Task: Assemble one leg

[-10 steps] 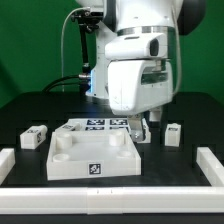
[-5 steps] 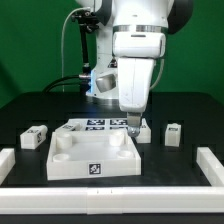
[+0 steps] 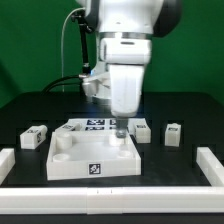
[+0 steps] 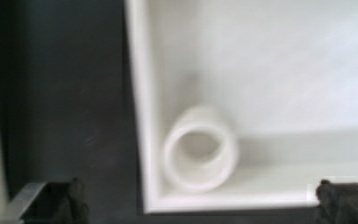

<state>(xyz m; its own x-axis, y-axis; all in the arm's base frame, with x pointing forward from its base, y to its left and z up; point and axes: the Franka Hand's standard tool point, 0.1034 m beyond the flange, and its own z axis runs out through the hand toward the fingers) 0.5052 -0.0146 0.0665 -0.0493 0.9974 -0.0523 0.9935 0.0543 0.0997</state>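
The large white panel (image 3: 92,158) lies in the middle of the table, with round sockets at its corners. My gripper (image 3: 118,127) hangs low over the panel's far corner on the exterior view's right. In the wrist view my gripper (image 4: 197,200) is open and empty, with dark fingertips (image 4: 51,200) wide apart on either side of the panel's corner (image 4: 247,80) and its round socket (image 4: 199,150). One leg (image 3: 34,137) lies at the exterior view's left, one (image 3: 143,130) just right of my gripper, and one (image 3: 174,133) further right.
The marker board (image 3: 92,124) lies flat behind the panel. A low white rail (image 3: 110,191) runs along the front, with side pieces at the left (image 3: 5,160) and right (image 3: 212,165). A cable hangs behind the arm.
The arm has swung toward the exterior view's left, from above the leg beside the panel to above the panel's far right corner. The parts have not moved.
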